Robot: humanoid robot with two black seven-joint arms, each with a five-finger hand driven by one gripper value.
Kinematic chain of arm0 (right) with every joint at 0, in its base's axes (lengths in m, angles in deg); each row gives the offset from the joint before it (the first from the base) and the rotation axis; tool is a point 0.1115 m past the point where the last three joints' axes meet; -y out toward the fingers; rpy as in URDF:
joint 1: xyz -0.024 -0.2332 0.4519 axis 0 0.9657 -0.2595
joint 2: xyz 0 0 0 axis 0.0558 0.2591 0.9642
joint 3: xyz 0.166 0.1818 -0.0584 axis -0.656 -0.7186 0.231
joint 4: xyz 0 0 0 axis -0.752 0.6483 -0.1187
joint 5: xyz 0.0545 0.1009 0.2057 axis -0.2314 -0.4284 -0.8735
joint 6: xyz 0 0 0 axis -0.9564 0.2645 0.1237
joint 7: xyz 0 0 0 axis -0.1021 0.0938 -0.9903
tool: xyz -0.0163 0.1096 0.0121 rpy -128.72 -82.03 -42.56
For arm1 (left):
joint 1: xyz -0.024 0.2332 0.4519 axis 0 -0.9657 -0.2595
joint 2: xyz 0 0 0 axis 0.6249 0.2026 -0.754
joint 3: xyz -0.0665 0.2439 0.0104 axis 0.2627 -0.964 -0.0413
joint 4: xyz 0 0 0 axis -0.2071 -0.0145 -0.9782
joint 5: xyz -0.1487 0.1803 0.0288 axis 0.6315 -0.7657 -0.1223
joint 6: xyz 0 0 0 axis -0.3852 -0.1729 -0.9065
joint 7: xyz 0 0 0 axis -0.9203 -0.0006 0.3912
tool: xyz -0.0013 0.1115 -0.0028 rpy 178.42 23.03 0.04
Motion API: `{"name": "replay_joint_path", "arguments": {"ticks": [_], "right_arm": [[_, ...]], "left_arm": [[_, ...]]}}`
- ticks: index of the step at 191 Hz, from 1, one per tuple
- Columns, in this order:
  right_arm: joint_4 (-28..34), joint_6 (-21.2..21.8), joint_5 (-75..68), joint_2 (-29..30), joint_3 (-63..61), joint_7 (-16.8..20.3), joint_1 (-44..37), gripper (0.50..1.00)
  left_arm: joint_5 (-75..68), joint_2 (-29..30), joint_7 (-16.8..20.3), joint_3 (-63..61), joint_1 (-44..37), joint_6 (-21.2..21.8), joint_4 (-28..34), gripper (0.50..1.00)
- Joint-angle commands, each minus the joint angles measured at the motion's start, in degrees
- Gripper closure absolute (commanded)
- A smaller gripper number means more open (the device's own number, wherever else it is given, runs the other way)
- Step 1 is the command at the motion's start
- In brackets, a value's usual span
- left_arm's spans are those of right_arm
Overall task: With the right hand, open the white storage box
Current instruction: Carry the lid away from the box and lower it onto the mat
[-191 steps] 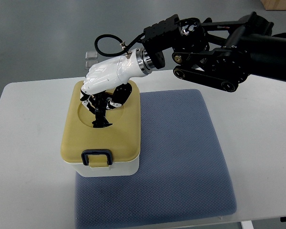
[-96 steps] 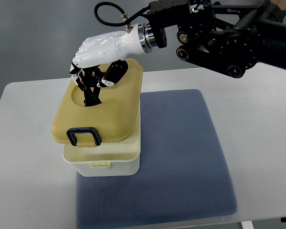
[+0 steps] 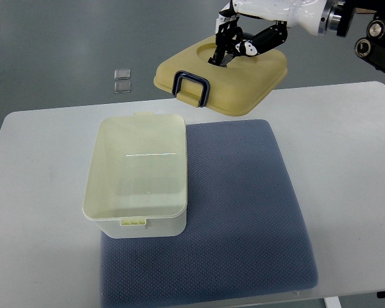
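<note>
Above blue mat (image 3: 244, 212), right hand (image 3: 244, 35) gripping lid (image 3: 234, 80)

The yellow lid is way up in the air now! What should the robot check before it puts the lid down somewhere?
1. Right hand gripping the yellow lid: ok.
2. Lid clear of the white storage box: ok.
3. Box open, nothing visible inside: ok.
4. Blue mat bare for setting the lid down: ok.
5. Lid level: not ok, it tilts.
6. Left hand out of the way: ok, not in view.
</note>
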Motion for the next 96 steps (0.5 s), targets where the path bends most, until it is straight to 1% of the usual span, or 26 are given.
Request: {"name": "replay_joint_path", "arguments": {"ticks": [1, 48, 71, 96], "right_arm": [[0.0, -2.4, 0.0, -1.8, -0.7, 0.0, 4.7, 1.000], [0.0, -8.6, 0.2, -0.8, -0.4, 0.0, 13.4, 1.000], [0.0, -10.2, 0.2, 0.2, -0.2, 0.0, 15.9, 1.000], [0.0, -11.0, 0.3, 1.2, 0.0, 0.0, 17.7, 1.000]], "left_arm": [[0.0, 0.0, 0.0, 0.0, 0.0, 0.0, -0.1, 0.500], [0.0, 0.0, 0.0, -0.1, 0.0, 0.0, 0.0, 0.500], [0.0, 0.0, 0.0, 0.0, 0.0, 0.0, 0.0, 0.500], [0.0, 0.0, 0.0, 0.0, 0.0, 0.0, 0.0, 0.500]]}}
